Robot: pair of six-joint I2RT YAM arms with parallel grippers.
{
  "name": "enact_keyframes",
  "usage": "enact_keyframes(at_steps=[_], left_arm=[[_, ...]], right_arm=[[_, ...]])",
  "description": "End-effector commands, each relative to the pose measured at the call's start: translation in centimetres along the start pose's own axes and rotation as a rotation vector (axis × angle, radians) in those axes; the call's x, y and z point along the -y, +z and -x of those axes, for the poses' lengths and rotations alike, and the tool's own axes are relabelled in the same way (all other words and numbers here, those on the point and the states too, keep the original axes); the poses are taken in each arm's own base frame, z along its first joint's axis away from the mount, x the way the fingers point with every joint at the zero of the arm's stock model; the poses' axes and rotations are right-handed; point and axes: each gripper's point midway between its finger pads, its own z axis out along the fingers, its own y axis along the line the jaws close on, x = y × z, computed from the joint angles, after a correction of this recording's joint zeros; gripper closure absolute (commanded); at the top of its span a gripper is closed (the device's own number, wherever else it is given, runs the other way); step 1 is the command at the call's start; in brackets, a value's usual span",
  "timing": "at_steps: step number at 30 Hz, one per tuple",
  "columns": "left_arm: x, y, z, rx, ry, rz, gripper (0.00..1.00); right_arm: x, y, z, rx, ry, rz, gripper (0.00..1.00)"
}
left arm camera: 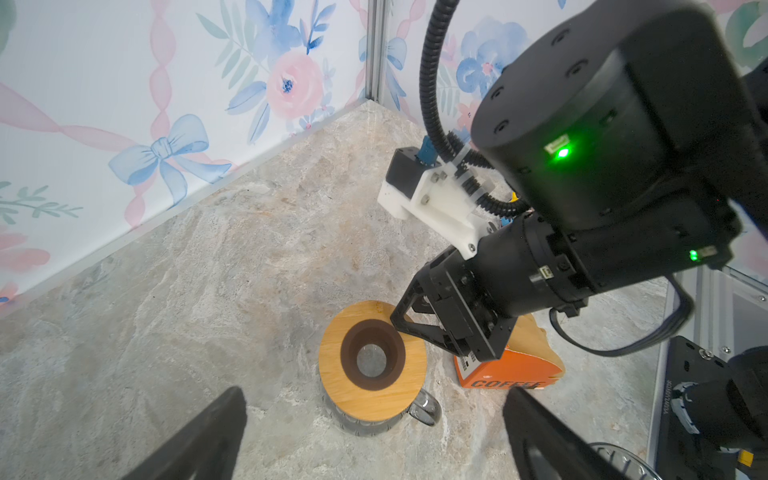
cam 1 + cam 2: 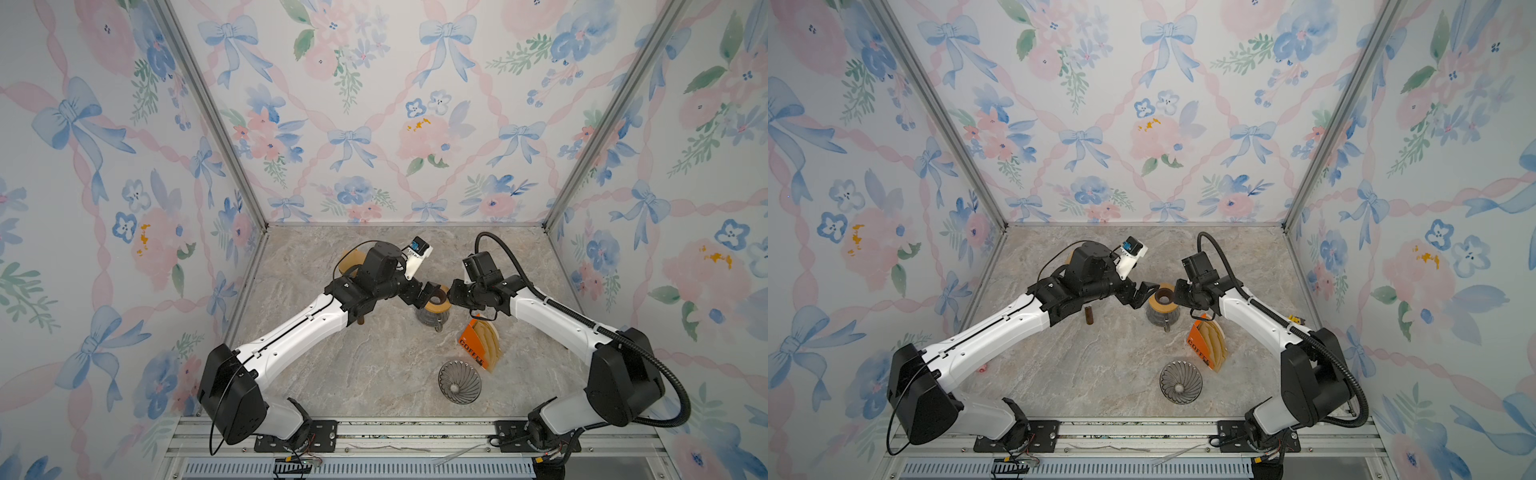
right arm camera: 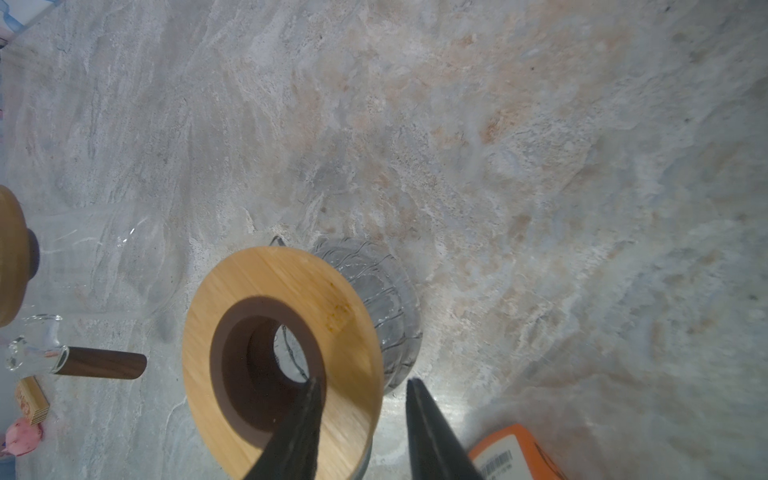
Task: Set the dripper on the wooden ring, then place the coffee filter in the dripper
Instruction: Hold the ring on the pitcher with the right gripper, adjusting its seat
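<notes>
The tan coffee filters (image 2: 491, 337) stand in an orange box (image 2: 471, 347) marked COFFEE, right of centre in both top views. The dripper (image 2: 459, 381), a ribbed glass cone, sits on the table in front of the box with nothing in it. Both grippers are farther back at a glass carafe topped by a wooden ring (image 2: 440, 308). My left gripper (image 1: 374, 436) is wide open just left of the ring and holds nothing. My right gripper (image 3: 363, 380) straddles the ring's rim (image 3: 291, 274): one finger over the hole, the other outside with a gap showing.
A glass piece with a dark wooden handle (image 2: 1089, 314) lies under the left forearm. A wooden lid (image 2: 348, 258) sits behind the left wrist. A small pink item (image 2: 982, 368) lies at the left. Floral walls close in three sides.
</notes>
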Motion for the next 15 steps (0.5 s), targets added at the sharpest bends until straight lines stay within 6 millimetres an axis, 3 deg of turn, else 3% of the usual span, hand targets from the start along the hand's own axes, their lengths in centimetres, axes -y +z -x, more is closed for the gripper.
enact_keyframes(at_steps=[1, 15], left_arm=[[0.31, -0.70, 0.19, 0.014, 0.022, -0.003, 0.02], [0.35, -0.79, 0.35, 0.019, 0.021, -0.004, 0.02]], right_arm=[[-1.08, 0.46, -0.25, -0.025, -0.019, 0.030, 0.64], [-1.04, 0.49, -0.43, -0.025, -0.019, 0.026, 0.68]])
